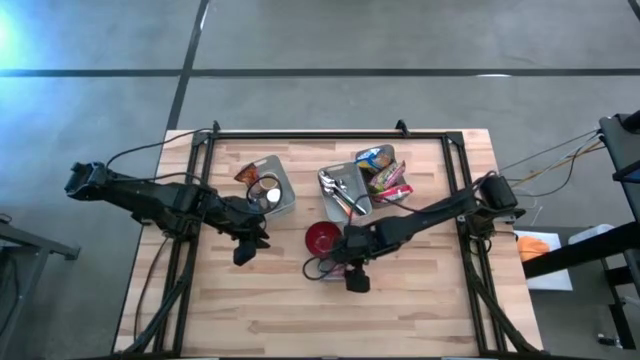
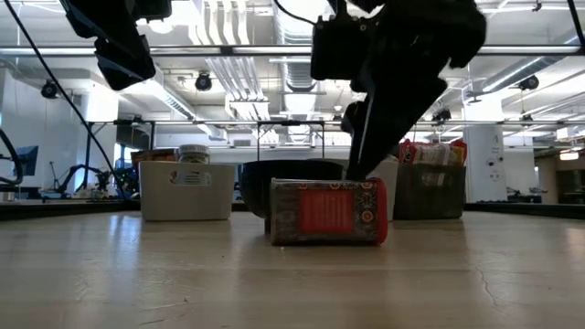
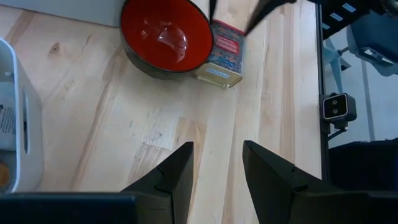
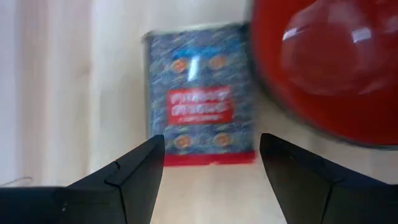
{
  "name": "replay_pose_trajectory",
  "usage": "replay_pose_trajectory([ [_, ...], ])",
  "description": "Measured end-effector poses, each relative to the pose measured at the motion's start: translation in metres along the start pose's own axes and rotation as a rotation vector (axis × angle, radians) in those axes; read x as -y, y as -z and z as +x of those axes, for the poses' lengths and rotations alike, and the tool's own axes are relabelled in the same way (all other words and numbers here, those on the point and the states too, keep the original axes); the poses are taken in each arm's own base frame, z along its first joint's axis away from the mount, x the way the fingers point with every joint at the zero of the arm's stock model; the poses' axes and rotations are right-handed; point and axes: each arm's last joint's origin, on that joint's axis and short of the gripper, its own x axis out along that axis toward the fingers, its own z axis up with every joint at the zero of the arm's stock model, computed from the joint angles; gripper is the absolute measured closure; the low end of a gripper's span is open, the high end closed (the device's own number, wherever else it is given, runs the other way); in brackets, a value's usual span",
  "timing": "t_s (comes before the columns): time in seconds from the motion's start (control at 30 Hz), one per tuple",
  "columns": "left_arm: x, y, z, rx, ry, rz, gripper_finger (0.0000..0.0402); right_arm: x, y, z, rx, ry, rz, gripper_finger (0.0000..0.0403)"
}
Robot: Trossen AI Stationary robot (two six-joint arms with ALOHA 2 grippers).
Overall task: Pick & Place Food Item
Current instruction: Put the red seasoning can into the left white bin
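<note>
A food packet [image 4: 199,93] with a blue pattern and a red label lies flat on the wooden table, beside a red bowl [image 1: 322,238]. The low view shows the packet [image 2: 329,212] in front of the bowl's dark wall [image 2: 292,174]. My right gripper [image 4: 211,168] is open and slants down just above the packet [image 1: 318,268], one finger to each side of its near end. My left gripper [image 3: 217,168] hangs open over bare wood, left of the bowl [image 3: 165,34]. Nothing is between its fingers.
At the back of the table stand a white bin [image 1: 268,188] with a jar, a tray of utensils [image 1: 345,190] and a bin of snack packets [image 1: 385,172]. Bare wood lies along the near edge. A black frame [image 1: 330,133] borders the table.
</note>
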Motion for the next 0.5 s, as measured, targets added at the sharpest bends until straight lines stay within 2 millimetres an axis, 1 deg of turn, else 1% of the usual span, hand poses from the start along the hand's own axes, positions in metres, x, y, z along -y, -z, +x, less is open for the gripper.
replay_pose_trajectory([
  [0.1,0.0001,0.0001,0.0,-0.002,0.003,0.0,0.0258,-0.0028,-0.0023,0.003,-0.015,-0.078,-0.003,0.014],
  [0.27,0.0001,0.0001,-0.0001,-0.003,0.003,0.0,0.0258,-0.0037,-0.0057,0.0029,0.004,-0.046,-0.034,0.0139],
  [0.4,0.0,0.0002,-0.0001,-0.004,0.002,-0.001,0.0258,-0.0032,-0.007,0.0028,0.022,-0.015,-0.014,0.0139],
  [0.5,0.0,0.0002,-0.0001,-0.004,0.002,-0.003,0.0258,-0.0068,-0.0061,0.003,0.024,-0.018,-0.01,0.0139],
])
